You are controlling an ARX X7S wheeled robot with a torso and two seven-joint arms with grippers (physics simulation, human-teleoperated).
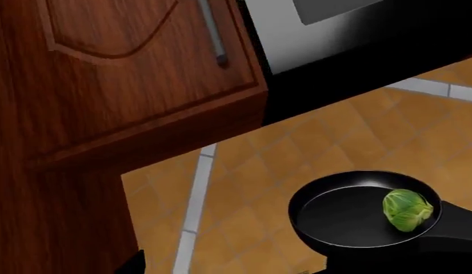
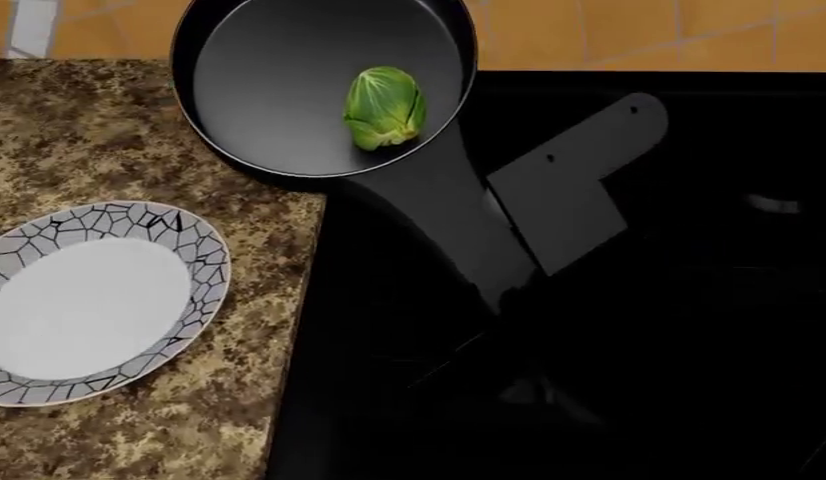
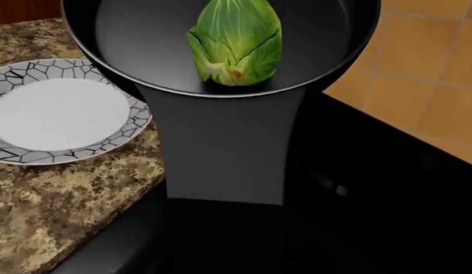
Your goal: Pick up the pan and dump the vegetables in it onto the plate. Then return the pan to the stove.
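The pan's handle (image 3: 220, 154) is filling the near part of the right wrist view, running up to the pan (image 2: 320, 85) bowl, which is hanging lifted over the far corner where the desk (image 2: 106, 130) meets the stove (image 2: 587, 350). The Brussels sprout (image 2: 384, 107) is sitting inside the bowl, toward the handle side, not yet dumped. The plate (image 2: 206, 262) is lying on the granite desk, nearer than the pan and apart from it, with nothing on it. The left wrist view is looking across past the underside of a wooden cabinet (image 1: 122, 68) at the pan in front of the tiled wall (image 1: 244, 188). No jaws are showing clearly in any view, so their state cannot be told; the right arm is presumably carrying the handle. Judging progress: pickup looks done; tipping over the plate and returning to the stove are remaining.
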